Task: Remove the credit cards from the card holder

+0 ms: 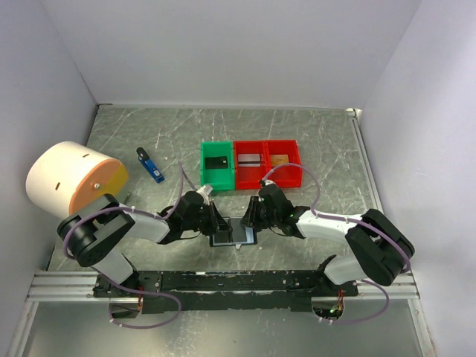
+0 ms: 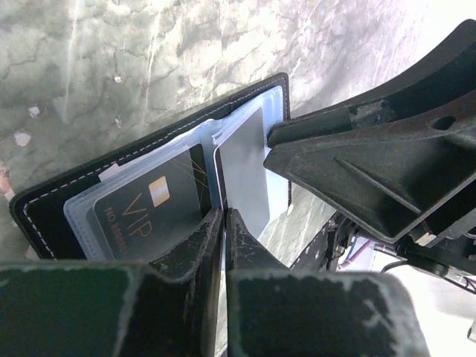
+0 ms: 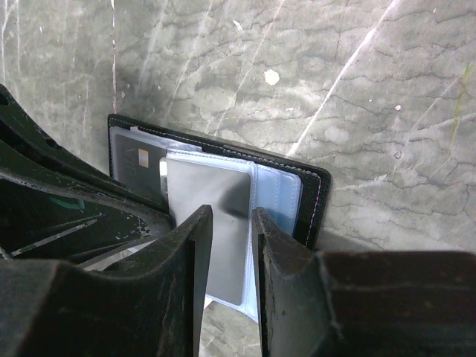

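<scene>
Walls (image 1: pixel 223 44) box the table (image 1: pixel 335 156) in on the left, far and right sides. The near edge is taken up by the rail (image 1: pixel 223 281) that carries both arm bases. Marble shows widest to the right of the bins and along the far wall, so that is where I have room to swing. The left side is tighter: a big white drum with an orange face (image 1: pixel 63 182) stands by the left wall. A small blue and black stick (image 1: pixel 150 166) lies to its right, apart from it.

Three bins sit in a touching row just far of the grippers. The green bin (image 1: pixel 203 169) on the left holds a black card (image 1: pixel 217 162). The middle red bin (image 1: pixel 251 180) holds a silvery card (image 1: pixel 251 158), and the right red bin (image 1: pixel 287 177) an orange-gold card (image 1: pixel 280 159).

The card holder (image 1: pixel 234 238) lies open on the table, near of the bins and close to the rail, hemmed in between the two grippers. The left gripper (image 2: pixel 225 213) reaches it from the left with its jaws drawn to a sliver. The upright edge of a clear sleeve (image 2: pixel 216 160) runs straight into that slit, so I read it as pinching the sleeve. Left of that edge, a dark VIP card (image 2: pixel 141 212) sits in its pocket.

The right gripper (image 3: pixel 232 212) leans in from the right with its jaws parted a little. They stand over a grey card (image 3: pixel 212 195), whose face shows through the gap. One of its fingertips rests against the sleeve's right edge.
</scene>
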